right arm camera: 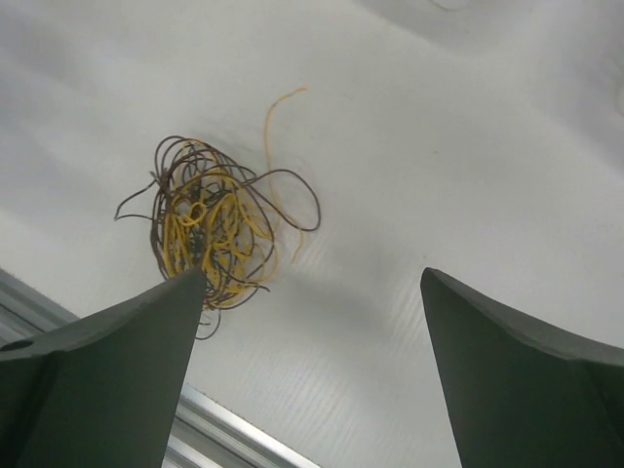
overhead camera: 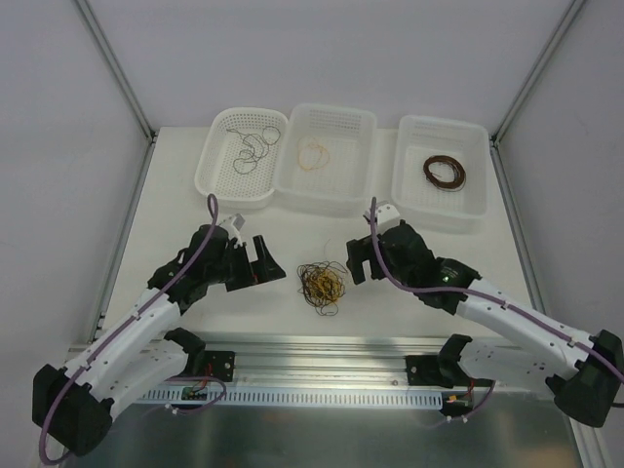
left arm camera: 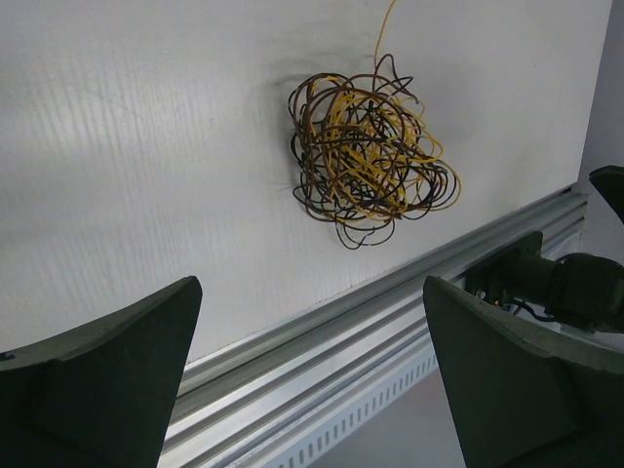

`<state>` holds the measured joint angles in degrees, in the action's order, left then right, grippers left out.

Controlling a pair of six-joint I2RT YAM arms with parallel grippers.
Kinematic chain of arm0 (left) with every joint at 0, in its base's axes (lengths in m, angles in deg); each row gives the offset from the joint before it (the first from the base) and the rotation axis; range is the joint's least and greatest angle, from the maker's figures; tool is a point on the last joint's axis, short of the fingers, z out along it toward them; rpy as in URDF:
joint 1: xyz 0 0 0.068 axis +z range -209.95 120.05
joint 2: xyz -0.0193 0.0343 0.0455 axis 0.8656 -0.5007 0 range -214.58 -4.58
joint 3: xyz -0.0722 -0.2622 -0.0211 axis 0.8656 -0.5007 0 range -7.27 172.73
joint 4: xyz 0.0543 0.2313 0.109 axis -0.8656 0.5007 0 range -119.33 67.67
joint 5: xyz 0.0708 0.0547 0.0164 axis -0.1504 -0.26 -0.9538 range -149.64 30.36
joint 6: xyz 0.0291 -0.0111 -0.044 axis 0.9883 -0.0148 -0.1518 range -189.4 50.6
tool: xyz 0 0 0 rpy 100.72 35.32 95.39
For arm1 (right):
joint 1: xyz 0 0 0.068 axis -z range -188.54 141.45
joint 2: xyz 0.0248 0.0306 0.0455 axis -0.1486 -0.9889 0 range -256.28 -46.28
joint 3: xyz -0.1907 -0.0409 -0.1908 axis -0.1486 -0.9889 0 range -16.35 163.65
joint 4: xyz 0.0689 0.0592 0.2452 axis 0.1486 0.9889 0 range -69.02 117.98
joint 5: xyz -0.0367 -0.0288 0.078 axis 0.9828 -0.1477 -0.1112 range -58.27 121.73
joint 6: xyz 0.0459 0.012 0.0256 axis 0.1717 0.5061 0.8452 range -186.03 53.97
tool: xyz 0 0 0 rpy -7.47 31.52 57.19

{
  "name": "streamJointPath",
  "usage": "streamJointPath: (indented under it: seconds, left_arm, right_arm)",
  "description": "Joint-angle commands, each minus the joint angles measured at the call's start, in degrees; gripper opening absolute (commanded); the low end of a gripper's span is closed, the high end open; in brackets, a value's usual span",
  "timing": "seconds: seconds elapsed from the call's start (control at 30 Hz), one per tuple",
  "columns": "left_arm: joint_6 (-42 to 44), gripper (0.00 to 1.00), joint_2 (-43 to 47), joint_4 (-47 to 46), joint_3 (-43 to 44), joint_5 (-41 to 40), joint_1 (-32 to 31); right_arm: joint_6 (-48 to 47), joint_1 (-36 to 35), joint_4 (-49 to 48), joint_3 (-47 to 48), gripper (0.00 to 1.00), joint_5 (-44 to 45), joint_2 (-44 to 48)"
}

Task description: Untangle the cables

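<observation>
Right wrist view: the right gripper [right arm camera: 307, 283] stood with its jaws wide apart, nothing between them. The cables [right arm camera: 210, 229] lay on the table [right arm camera: 468, 175] as one clump, off toward one finger [right arm camera: 107, 370]. That fingertip overlapped the clump's lower edge in the view; I couldn't tell if it touched.

Left wrist view: the left gripper [left arm camera: 312, 288] was also spread and empty, with the clump ahead and slightly off centre.

Top view: the clump sat between the two grippers, just beyond the front rail [overhead camera: 322, 349], the right one a little nearer by my read. It was roughly round, with no real long axis. One loose orange-yellow end [right arm camera: 283, 107] pointed toward the baskets [overhead camera: 331, 200]. I judged that end the best handle, with the right arm better placed for it.
</observation>
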<state>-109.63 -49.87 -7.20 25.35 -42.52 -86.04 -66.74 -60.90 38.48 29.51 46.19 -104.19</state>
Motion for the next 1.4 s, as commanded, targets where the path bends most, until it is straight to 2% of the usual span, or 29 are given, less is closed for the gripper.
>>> streamJointPath:
  seconds: [0.0, 0.13, 0.3, 0.47, 0.7, 0.93, 1.17, 1.27, 1.3, 1.37]
  left_arm:
    - [-3.80, 0.99, -4.00, -4.02, 4.29, -7.01, -4.84]
    - [-5.12, 0.99, -11.20, -5.17, 7.89, -11.75, -12.30]
    - [-8.28, 0.98, -19.73, -5.87, 11.49, -19.66, -17.68]
    - [-9.34, 0.93, -27.10, -7.80, 13.61, -21.43, -19.70]
    - [-9.17, 0.85, -35.38, -10.79, 16.68, -20.82, -21.81]
    - [-11.36, 0.75, -40.91, -14.57, 14.58, -19.06, -22.34]
    - [-12.16, 0.45, -43.91, -19.05, 11.59, -17.39, -22.34]
    - [-11.98, 0.25, -44.70, -20.19, 11.15, -15.90, -22.43]
    - [-12.07, 0.13, -44.61, -20.28, 10.97, -15.81, -22.52]
    - [-11.98, 0.03, -43.74, -20.72, 10.10, -15.72, -22.60]
  right_arm:
    - [3.87, 2.26, 1.31, -2.35, 0.97, 3.82, 5.42]
    - [5.01, 5.33, 1.93, -4.99, 0.97, 4.18, 9.04]
    - [6.60, 6.74, 2.10, -7.45, 0.97, 4.00, 11.68]
    - [8.88, 6.83, -0.35, -10.88, 0.97, 0.40, 12.03]
    - [13.45, 6.92, -8.87, -13.78, 0.99, -7.41, 8.35]
    - [14.25, 6.83, -14.33, -14.05, 0.95, -11.02, 3.51]
    - [14.42, 5.69, -19.06, -13.00, 0.88, -13.93, -2.99]
    - [14.95, 4.72, -20.39, -12.91, 0.81, -16.30, -5.63]
    - [15.21, 4.63, -20.74, -12.91, 0.79, -16.91, -6.33]
    - [15.48, 4.20, -21.80, -12.82, 0.74, -17.62, -7.56]
